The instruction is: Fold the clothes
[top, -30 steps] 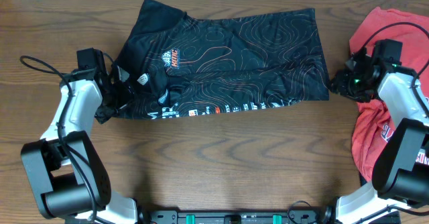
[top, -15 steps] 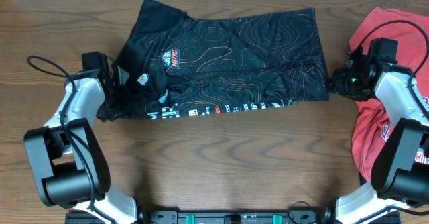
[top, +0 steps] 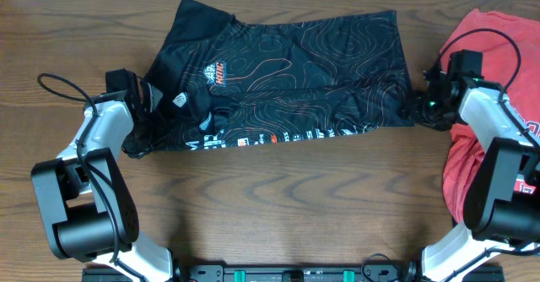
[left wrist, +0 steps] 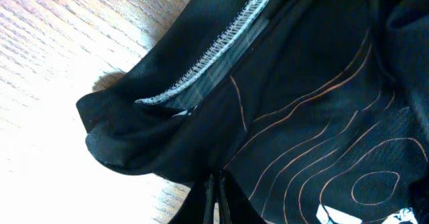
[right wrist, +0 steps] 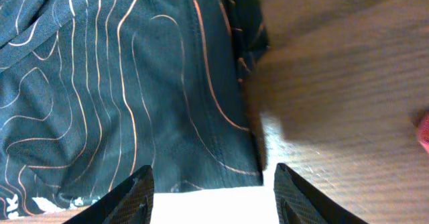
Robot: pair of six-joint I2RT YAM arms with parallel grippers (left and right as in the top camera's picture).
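Observation:
The black jersey [top: 287, 71] with orange contour lines lies spread across the far half of the table, folded roughly in half. My left gripper [top: 139, 128] sits at its left end, shut on a bunched fold of the black fabric [left wrist: 154, 143] beside a white-stitched hem [left wrist: 221, 39]. Its fingertips [left wrist: 218, 200] are pressed together at the bottom of the left wrist view. My right gripper [top: 419, 109] hovers open at the jersey's lower right corner [right wrist: 221, 150]. One of its fingers [right wrist: 131, 197] is over the fabric and the other over bare wood.
A red T-shirt [top: 498, 54] with white lettering lies crumpled at the right edge of the table, under the right arm. A black cable [top: 55, 86] loops out from the left arm. Brown wooden tabletop [top: 278, 197] stretches in front of the jersey.
My left gripper has shut on the jersey's left edge. My right gripper has shifted left from the red T-shirt's edge to the jersey's right corner.

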